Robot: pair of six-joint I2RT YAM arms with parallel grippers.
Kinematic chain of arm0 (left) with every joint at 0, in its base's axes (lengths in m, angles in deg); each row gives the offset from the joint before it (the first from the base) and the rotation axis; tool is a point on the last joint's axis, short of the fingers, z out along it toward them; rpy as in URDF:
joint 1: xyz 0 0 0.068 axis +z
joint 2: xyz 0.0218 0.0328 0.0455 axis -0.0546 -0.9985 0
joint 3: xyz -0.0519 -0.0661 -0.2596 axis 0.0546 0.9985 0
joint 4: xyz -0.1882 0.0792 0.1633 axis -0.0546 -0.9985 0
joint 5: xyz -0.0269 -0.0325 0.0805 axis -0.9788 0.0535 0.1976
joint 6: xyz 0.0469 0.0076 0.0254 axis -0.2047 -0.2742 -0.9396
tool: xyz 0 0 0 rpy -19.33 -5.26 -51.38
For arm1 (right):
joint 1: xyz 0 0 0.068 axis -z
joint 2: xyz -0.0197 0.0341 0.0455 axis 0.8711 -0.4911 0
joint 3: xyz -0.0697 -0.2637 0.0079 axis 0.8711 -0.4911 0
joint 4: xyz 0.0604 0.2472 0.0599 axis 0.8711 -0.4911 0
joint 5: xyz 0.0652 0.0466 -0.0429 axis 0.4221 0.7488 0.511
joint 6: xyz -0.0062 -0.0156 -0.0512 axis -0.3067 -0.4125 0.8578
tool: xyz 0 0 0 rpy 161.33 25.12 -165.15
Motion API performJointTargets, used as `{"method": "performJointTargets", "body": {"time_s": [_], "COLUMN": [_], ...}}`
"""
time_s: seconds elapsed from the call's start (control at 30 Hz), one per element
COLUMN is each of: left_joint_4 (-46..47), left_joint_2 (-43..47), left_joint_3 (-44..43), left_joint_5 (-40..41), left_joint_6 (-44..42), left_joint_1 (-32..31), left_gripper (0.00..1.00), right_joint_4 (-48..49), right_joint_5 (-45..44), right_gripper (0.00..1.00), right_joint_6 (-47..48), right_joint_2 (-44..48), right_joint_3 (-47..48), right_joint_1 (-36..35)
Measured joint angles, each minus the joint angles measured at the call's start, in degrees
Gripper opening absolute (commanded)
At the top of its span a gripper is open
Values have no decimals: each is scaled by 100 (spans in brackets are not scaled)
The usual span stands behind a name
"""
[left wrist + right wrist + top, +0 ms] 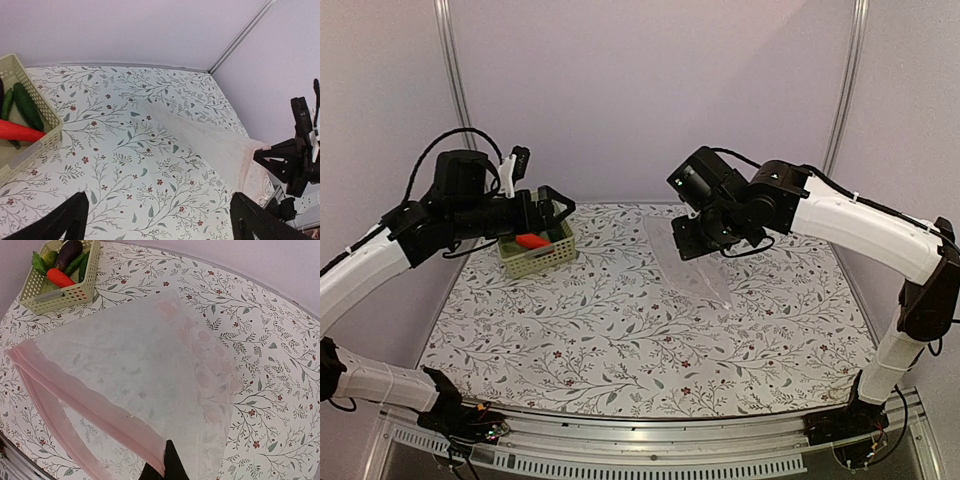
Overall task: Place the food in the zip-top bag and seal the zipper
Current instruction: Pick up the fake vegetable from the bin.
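Observation:
The food lies in a pale green slotted basket [542,255] at the back left: a red-orange carrot [60,277], a dark purple eggplant [68,252] and a green cucumber [27,105]. My left gripper [560,207] hovers high up in front of the basket, open, with nothing between its fingers [70,220]. My right gripper [695,235] is shut on the zip-top bag [140,365], pinching the pink zipper [90,405] at one corner. That mouth edge is lifted off the table and its two strips gape apart. The rest of the bag [700,270] drapes down onto the table.
The floral tablecloth [620,340] covers the table between the two arms. Purple walls with metal posts [455,70] close the back and sides. Seen from the left wrist, the right gripper [280,162] stands at the bag's far end.

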Motion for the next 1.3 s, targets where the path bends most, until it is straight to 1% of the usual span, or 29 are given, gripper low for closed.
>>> {"method": "performJointTargets", "body": {"time_s": [0.07,0.2,0.33,0.47,0.53,0.63,0.93,1.1,1.2,1.3], "left_joint_4": [-398,-1010,-1193,-1161,-1054,-767,170,341,363,378], "left_joint_2": [-59,-457,-1226,-2041,-2448,-2935,-3834,-4494,-4721,-4887], "left_joint_3": [-142,-452,-789,-1071,-1196,-1228,-1193,-1202,-1241,-1373], "left_joint_5": [-59,-197,-168,15,44,52,420,581,603,612], "left_joint_6": [-186,-647,-935,-951,-820,-444,686,916,977,1005], "left_joint_1": [391,1436,2334,2789,2938,3091,3228,3228,3226,3228], "left_gripper": [100,97,86,82,78,76,77,77,74,67], "right_joint_4": [0,-2,0,2,4,13,140,179,186,212], "right_joint_5": [33,63,127,175,184,199,334,455,479,503], "right_gripper": [0,0,0,0,0,0,0,0,0,0], "right_joint_6": [22,96,116,120,120,120,125,155,197,227], "right_joint_2": [0,2,20,52,57,57,63,66,66,66], "right_joint_3": [0,0,0,0,0,0,0,0,-4,-7], "right_joint_1": [0,0,2,0,2,0,2,0,0,0]}}
